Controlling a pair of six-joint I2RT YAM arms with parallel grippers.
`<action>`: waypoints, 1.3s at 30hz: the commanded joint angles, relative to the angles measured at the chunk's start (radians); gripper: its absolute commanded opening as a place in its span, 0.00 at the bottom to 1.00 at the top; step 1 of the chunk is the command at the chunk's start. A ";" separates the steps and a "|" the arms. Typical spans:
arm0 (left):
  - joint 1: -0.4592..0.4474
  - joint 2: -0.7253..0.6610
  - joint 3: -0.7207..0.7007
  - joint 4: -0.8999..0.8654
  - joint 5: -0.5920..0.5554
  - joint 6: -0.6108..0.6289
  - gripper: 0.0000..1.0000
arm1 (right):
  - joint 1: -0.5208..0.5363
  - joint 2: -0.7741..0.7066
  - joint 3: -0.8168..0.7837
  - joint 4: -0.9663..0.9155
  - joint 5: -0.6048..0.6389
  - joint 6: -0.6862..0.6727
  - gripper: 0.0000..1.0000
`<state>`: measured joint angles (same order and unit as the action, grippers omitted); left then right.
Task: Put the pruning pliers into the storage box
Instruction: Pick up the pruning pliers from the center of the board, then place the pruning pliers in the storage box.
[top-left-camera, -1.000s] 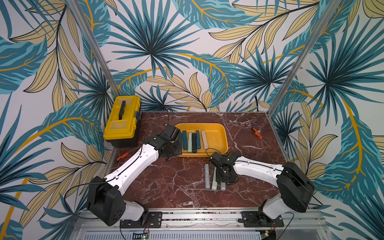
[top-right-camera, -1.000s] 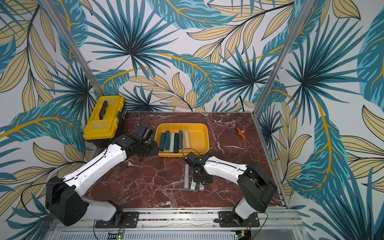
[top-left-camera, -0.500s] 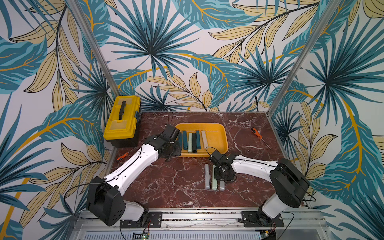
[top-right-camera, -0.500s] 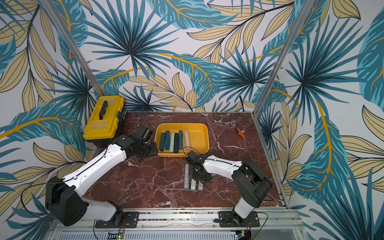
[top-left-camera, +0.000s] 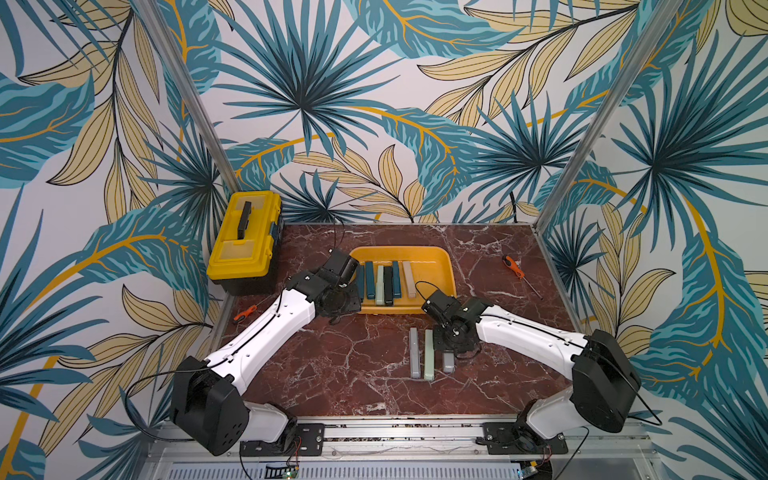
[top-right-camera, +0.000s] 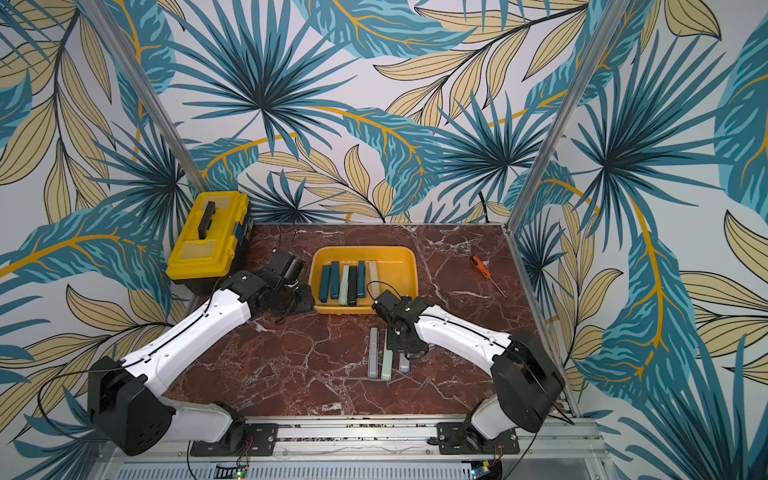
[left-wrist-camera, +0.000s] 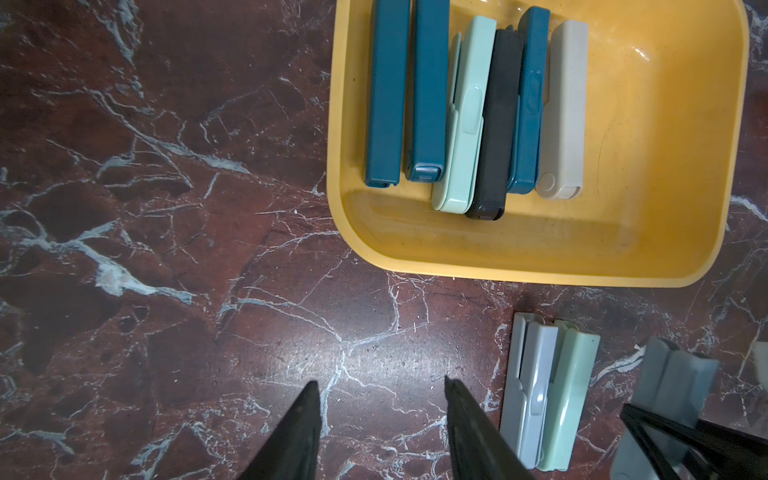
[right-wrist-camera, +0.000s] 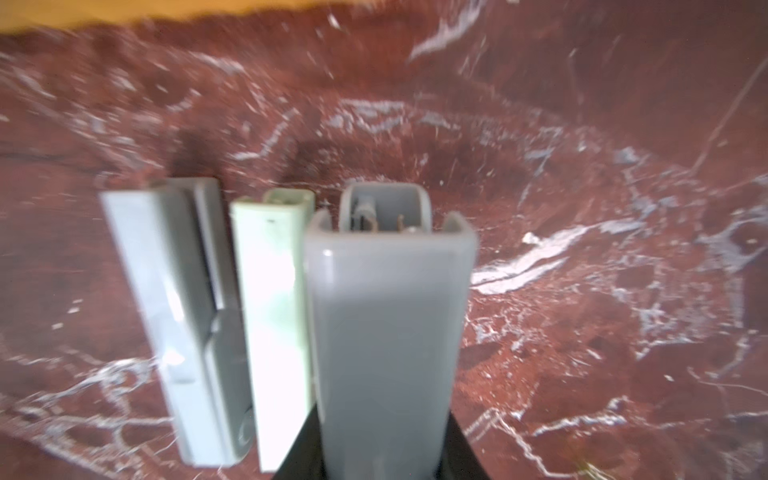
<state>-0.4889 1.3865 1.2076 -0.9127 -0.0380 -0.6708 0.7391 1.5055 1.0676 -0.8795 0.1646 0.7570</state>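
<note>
Surrounding red marble tabletop (top-left-camera: 353, 382): leaf-print walls (top-left-camera: 374, 83)

Six pruning pliers (top-left-camera: 380, 284) lie side by side in the yellow storage box (top-left-camera: 432, 270), three outside it.

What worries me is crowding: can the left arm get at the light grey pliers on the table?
Probably yes: only marble lies between its open jaws and the light grey pliers; the right arm holds another.

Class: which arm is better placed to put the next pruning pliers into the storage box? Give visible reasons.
Right. The right claw is shut on a grey pruning pliers, close to the storage box. The left claw hangs open and empty over the bare marble table beside the box.
</note>
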 joint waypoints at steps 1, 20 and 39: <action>0.006 -0.012 -0.002 0.008 -0.005 -0.007 0.51 | 0.000 -0.020 0.081 -0.119 0.053 -0.048 0.23; 0.007 -0.062 -0.026 -0.004 -0.055 -0.030 0.51 | -0.183 0.352 0.744 -0.135 0.039 -0.417 0.23; 0.013 -0.032 -0.007 -0.038 -0.077 -0.022 0.51 | -0.255 0.721 0.943 0.000 -0.023 -0.482 0.24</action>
<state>-0.4828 1.3655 1.1843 -0.9295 -0.0940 -0.6983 0.4885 2.2070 1.9846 -0.8841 0.1551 0.2832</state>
